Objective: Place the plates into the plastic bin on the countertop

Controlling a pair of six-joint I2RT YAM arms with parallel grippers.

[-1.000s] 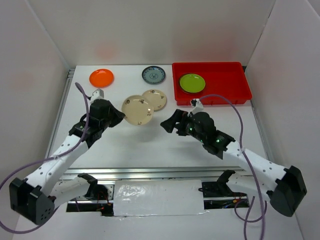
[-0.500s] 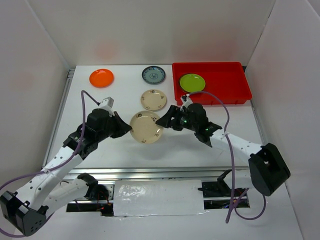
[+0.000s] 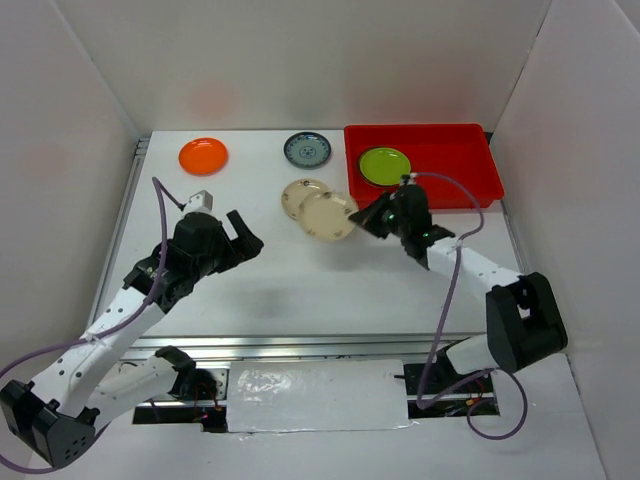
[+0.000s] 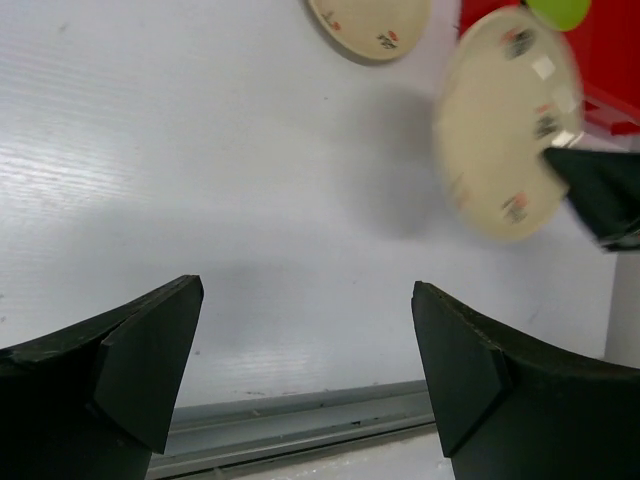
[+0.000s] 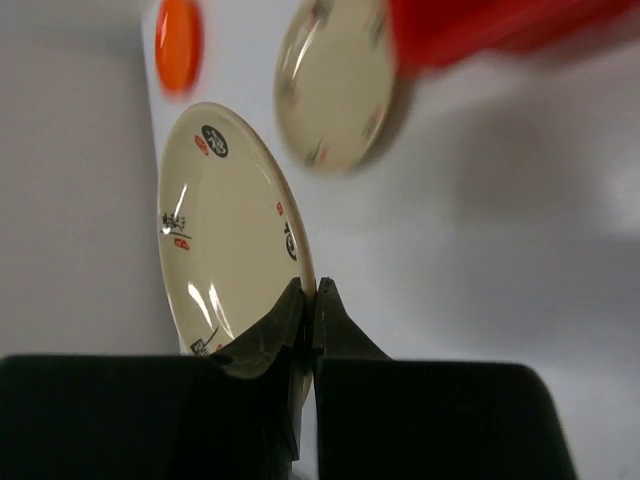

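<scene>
Plates: one in, the rest not, going by what I can see. The lime green plate [image 3: 384,166] lies flat inside the plastic bin [image 3: 470,185], toward its left end, and it's the only thing in there.

Next up is a cream patterned plate [image 3: 328,216], just left of the bin's near-left corner. It's tipped on edge, up off the counter [image 3: 300,290], with the right pincer [image 3: 364,216] pinching its rim. The right wrist view shows both fingertips pressed together on the edge. I'd call that one mid-trip: picked up, but not over the bin yet.

From above it overlaps the second cream plate [image 3: 298,194], which lies flat a bit further left of the bin. The left wrist view makes them look apart, not touching.

The grey-blue plate [image 3: 306,150] sits just left of the bin's far-left corner. An orange plate [image 3: 203,155] is well off to the bin's left.

The left pincer [image 3: 247,230] is spread wide with nothing in it, hanging over bare counter well to the left of the bin, on the near side.

So my tally is one plate binned, one in the air and three waiting on the counter. Any others are out of view.
</scene>
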